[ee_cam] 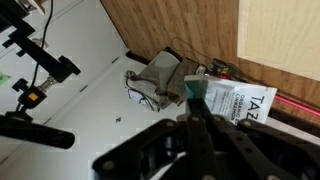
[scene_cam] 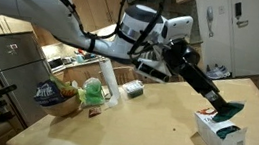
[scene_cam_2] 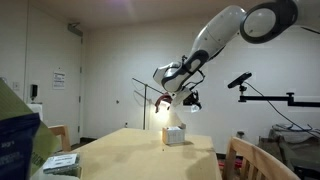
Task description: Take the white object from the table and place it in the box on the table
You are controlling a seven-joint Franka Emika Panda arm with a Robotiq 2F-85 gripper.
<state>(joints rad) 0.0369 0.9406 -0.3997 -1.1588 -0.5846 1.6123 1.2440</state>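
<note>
Packet (ee_cam: 238, 101) sits nearest in the wrist view: a small flat white sachet with a teal patch at one end and dark lettering across its white part. It is off the tabletop and not in the box. The fingers (ee_cam: 192, 122) are pressed together on its teal end, so the white part juts out to the side past them. Behind it the wrist view shows a grey crumpled heap (ee_cam: 158, 80) with thin cables, a pale surface and wood panelling (ee_cam: 180, 30).

In an exterior view the fingers (scene_cam: 227, 110) point down at a slant just above the box (scene_cam: 220, 138). This is a printed white carton near one edge of the tabletop (scene_cam: 153, 121). Whether they touch its top I cannot tell, but the packet shows here as a teal patch at their tips. In both exterior views the arm (scene_cam: 84, 31) reaches over the wood-coloured tabletop (scene_cam_2: 130, 155) towards the box (scene_cam_2: 174, 135).

Farther across the tabletop, well apart from the box, stands a group of things. A flat grey-white block (scene_cam: 132, 88) lies beside an upright white roll (scene_cam: 107, 75). A green bag (scene_cam: 92, 93) is just beside the roll, and a light-coloured bowl (scene_cam: 50, 94) is at the far end of the group. Beyond them stands a steel fridge (scene_cam: 15, 63). In an exterior view a wooden chair (scene_cam_2: 245, 160) stands by the tabletop.
</note>
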